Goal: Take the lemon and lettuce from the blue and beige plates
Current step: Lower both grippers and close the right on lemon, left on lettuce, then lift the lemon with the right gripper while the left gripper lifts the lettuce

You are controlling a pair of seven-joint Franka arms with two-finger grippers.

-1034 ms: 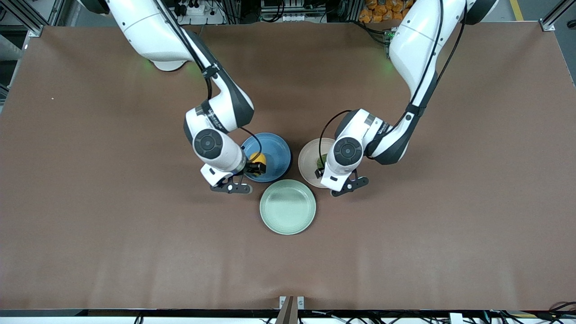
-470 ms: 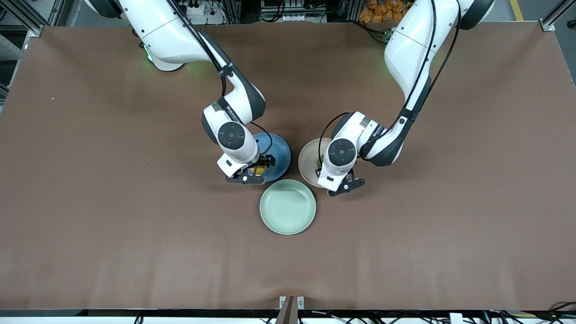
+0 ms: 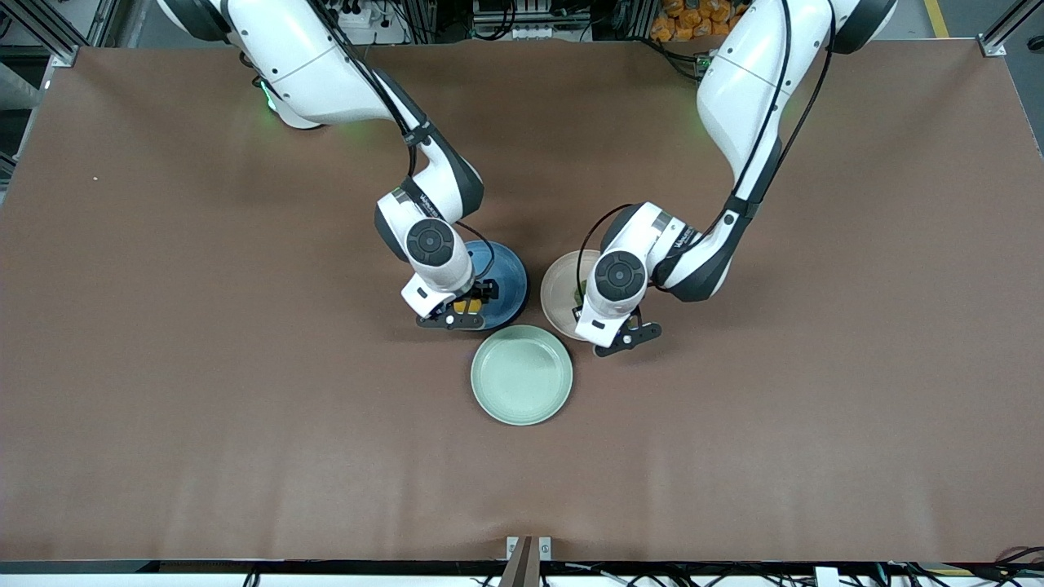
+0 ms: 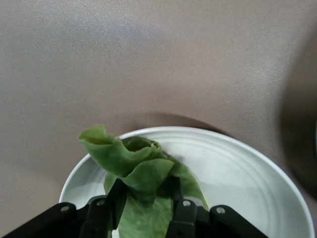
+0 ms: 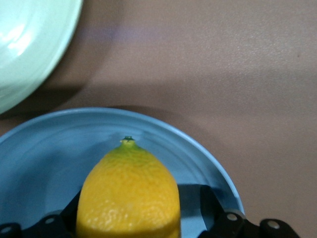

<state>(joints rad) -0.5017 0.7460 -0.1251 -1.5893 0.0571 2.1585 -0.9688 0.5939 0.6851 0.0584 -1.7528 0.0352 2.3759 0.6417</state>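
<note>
The yellow lemon point(image 5: 129, 188) lies on the blue plate point(image 5: 44, 148). My right gripper point(image 5: 140, 198) is low over it and open, one finger touching the lemon and the other a little off it. In the front view the lemon point(image 3: 466, 306) shows just under the right gripper point(image 3: 471, 303), at the blue plate's point(image 3: 507, 277) edge nearer the camera. My left gripper point(image 4: 146, 196) is closing on the crumpled green lettuce point(image 4: 133, 168) over the beige plate point(image 4: 237, 173). In the front view the left wrist hides most of the lettuce on that plate point(image 3: 557, 285).
A pale mint-green plate point(image 3: 522, 375) with nothing on it sits nearer the camera than the two plates, almost touching both. Its rim also shows in the right wrist view point(image 5: 29, 44). Brown table surface surrounds the plates.
The right arm swung toward the blue plate and lowered its gripper around the lemon. The left arm shifted slightly a second ago and has stayed still since.
</note>
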